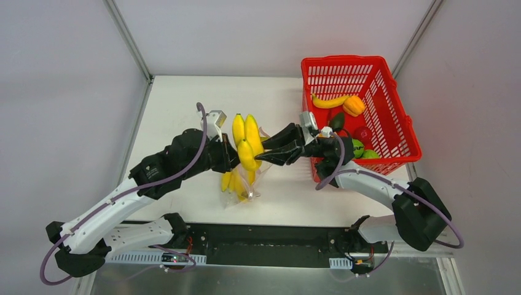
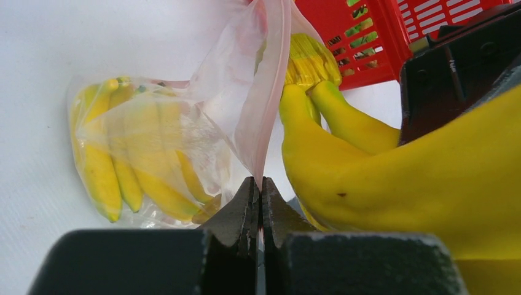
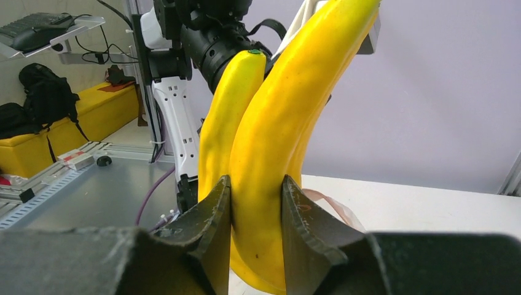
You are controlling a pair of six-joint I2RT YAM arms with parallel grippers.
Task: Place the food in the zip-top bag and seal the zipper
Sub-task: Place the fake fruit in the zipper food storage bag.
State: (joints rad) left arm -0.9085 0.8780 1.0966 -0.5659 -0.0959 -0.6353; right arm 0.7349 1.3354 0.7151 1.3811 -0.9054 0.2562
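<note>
Right pincer (image 3: 257, 187) clamps glossy curved banana bunch (image 3: 289, 92); left pincer (image 2: 258, 184) pinches flimsy clear bag (image 2: 246, 98).

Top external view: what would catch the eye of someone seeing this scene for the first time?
The bright yellow banana bunch in mid-scene comes first, clamped in the right gripper next to the zip-top bag. The left gripper pinches the bag's edge, and smaller bananas already lie inside. To the right stands a red basket holding more toy food.
</note>
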